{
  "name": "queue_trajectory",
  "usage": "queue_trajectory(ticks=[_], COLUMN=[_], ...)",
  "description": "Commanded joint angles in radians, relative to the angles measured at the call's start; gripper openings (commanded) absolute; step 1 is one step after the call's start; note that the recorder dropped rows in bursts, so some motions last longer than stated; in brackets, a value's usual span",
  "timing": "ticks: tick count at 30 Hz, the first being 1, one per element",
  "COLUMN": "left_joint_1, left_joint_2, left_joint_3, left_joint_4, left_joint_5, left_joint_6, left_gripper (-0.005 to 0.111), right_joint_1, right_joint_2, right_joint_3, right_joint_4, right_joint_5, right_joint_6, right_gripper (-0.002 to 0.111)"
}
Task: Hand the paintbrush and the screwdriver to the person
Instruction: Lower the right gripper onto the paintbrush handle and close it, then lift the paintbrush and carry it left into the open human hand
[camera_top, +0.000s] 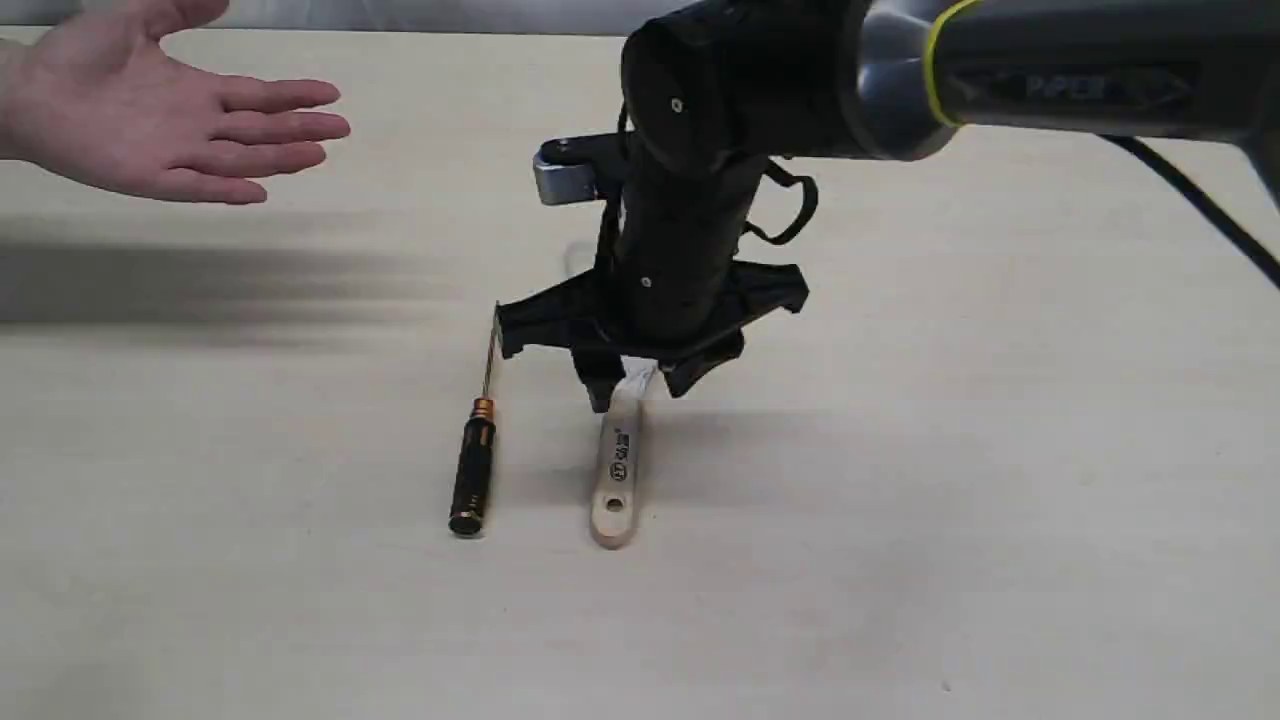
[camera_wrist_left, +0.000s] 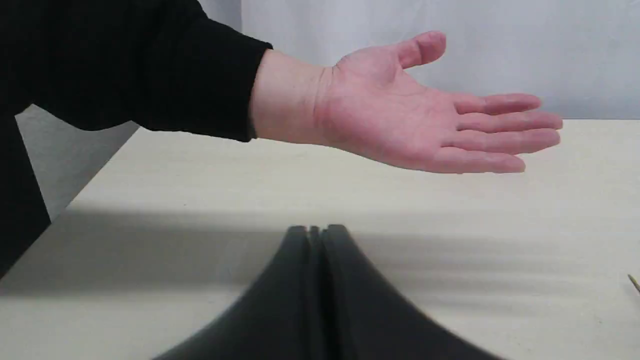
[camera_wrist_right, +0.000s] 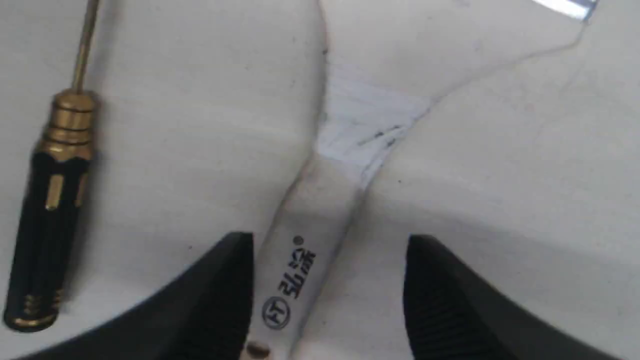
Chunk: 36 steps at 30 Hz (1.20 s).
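The paintbrush (camera_top: 618, 470) lies on the table with its wooden handle (camera_wrist_right: 310, 215) pointing at the front edge. Its bristle end is hidden behind the arm in the exterior view. My right gripper (camera_top: 640, 390) (camera_wrist_right: 330, 239) hangs over the handle, open, one finger on each side and neither clamped on it. Just left of the brush lies the black-handled screwdriver (camera_top: 472, 470) (camera_wrist_right: 50, 210), parallel to it. The person's hand (camera_top: 150, 120) (camera_wrist_left: 400, 120) is held palm up at the far left. My left gripper (camera_wrist_left: 315, 230) is shut on nothing, well above the table and pointing toward that hand.
The pale table (camera_top: 1000, 500) carries only the two tools. The right arm (camera_top: 900, 70) and its cable (camera_top: 1200, 200) span the upper right. The person's black sleeve (camera_wrist_left: 125, 65) fills the corner of the left wrist view.
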Motion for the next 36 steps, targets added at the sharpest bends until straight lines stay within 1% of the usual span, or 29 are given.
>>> queue_trajectory(ticks=[1,11,18,21,22,23,29,36], left_joint_1=[-0.006,-0.006,-0.006,-0.006,-0.006,-0.006,-0.006,-0.006], left_joint_2=[-0.002,-0.002,-0.002,-0.002,-0.002,-0.002,-0.002,-0.002], left_joint_3=[0.002,0.002,0.002,0.002,0.002,0.002,0.002,0.002], left_joint_4=[-0.002,-0.002,-0.002,-0.002,-0.002,-0.002,-0.004,-0.004], left_joint_5=[-0.011,-0.011,-0.011,-0.011,-0.011,-0.011,-0.01,-0.01], left_joint_6=[-0.002,-0.002,-0.002,-0.002,-0.002,-0.002,-0.002,-0.002], left_gripper=[0.0,0.0,0.0,0.0,0.0,0.0,0.0,0.0], right_joint_1=[0.0,0.0,0.0,0.0,0.0,0.0,0.0,0.0], right_joint_2=[0.023,0.074,0.113,0.122,0.122,0.122,0.122,0.108], right_joint_3=[-0.008,-0.008,-0.008,-0.008,-0.008,-0.008,-0.008,-0.008], right_joint_4=[-0.019,-0.03,-0.158,-0.147,-0.144,-0.142,-0.128,-0.126], right_joint_5=[-0.014,-0.125,-0.143,-0.179,-0.186,-0.188,-0.176,-0.213], right_joint_6=[0.03,0.078,0.212,0.223,0.223,0.223,0.144,0.118], right_gripper=[0.049,0.049,0.049,0.048,0.047,0.043,0.005,0.004])
